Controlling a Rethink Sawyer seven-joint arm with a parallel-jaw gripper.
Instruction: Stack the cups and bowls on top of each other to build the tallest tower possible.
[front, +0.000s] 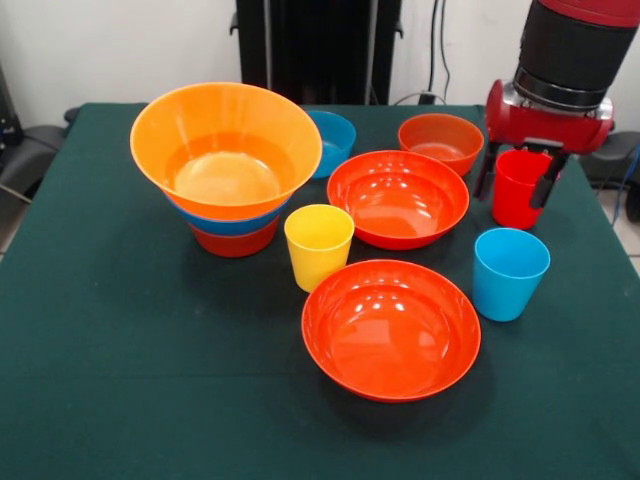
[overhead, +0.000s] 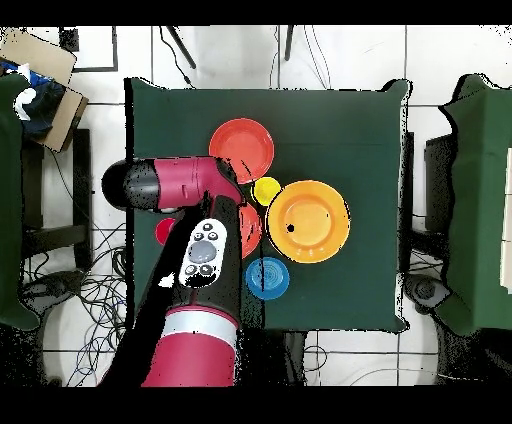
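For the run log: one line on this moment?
claw: above light blue cup, empty | tower: three bowls nested | yellow cup, light blue cup, red cup: loose

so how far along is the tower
Started: the huge orange bowl sits nested on a blue bowl and a red-orange one. In hand: nothing, the gripper is above the light blue cup. Left: yellow cup, light blue cup, red cup and four loose bowls.

You had a dark green tabletop (front: 120, 380) on a white tiled floor (overhead: 330, 55). Behind it stood a white wall (front: 100, 50); loose cables (overhead: 75, 300) lay beside it.
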